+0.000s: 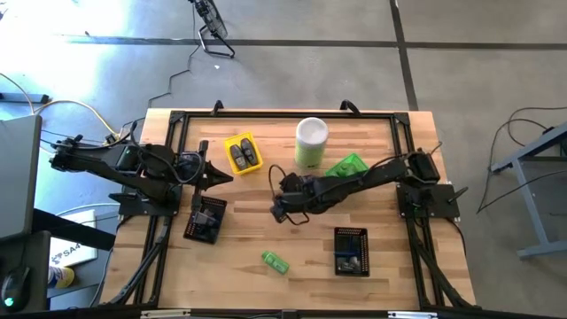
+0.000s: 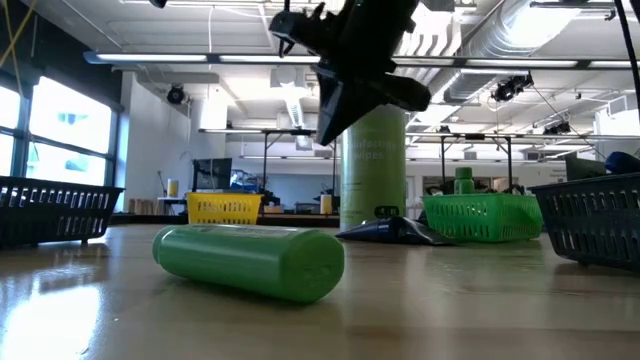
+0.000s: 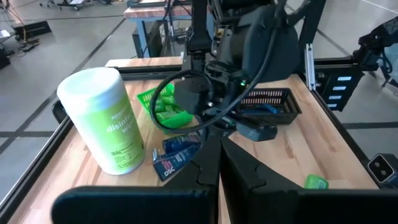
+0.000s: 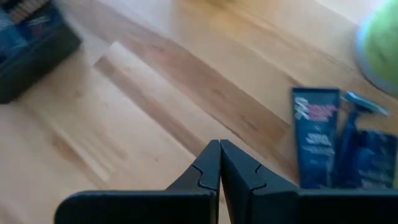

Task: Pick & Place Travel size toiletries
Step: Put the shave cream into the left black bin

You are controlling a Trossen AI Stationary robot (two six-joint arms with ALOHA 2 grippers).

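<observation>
Right gripper (image 4: pixel 219 155) hung shut, empty, mid-table near navy packets (image 4: pixel 316 137). Left gripper (image 3: pixel 219 163) shut, empty, at left.

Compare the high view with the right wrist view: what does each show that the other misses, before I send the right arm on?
Only the high view: the yellow tray, the green tray, the pale-green canister's white lid, a green bottle lying loose on the table, one of the two black trays, and the left end effector waiting near the yellow tray.

Only the right wrist view: the right end effector shut and empty, and dark navy packets lying flat beside it.

Both: the wooden table and the right arm over its middle.
</observation>
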